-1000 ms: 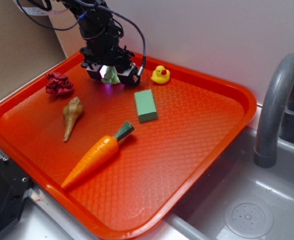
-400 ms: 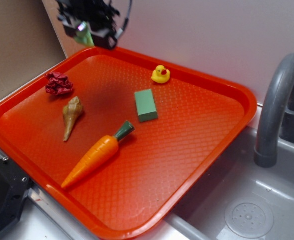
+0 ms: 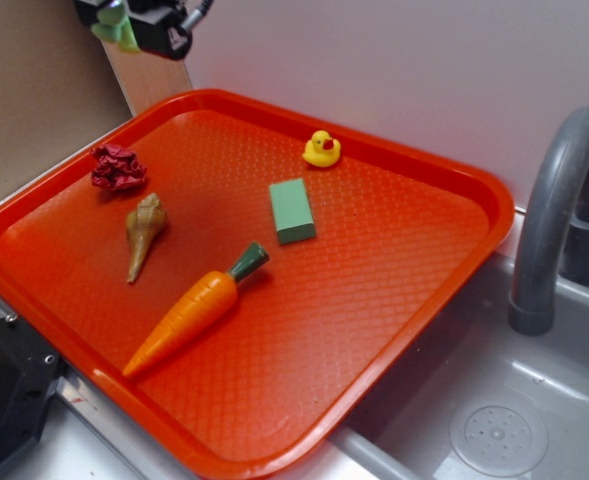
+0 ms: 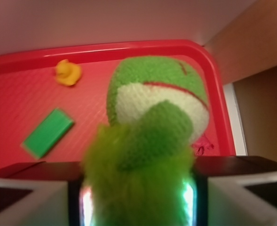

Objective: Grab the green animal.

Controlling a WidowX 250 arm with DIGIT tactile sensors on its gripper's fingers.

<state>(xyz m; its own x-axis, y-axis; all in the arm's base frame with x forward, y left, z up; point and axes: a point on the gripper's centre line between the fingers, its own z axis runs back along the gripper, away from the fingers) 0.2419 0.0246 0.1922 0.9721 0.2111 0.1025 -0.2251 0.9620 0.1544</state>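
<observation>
Half of the gripper is being cut off by the top edge of the exterior view, past the far left corner of the orange tray; its fingers are clamping the green animal, which is hanging above the tray. Nearest on the tray is lying the carrot, then the shell, the green block, the crumpled red thing, and farthest the yellow duck. No writing is showing legibly.
</observation>
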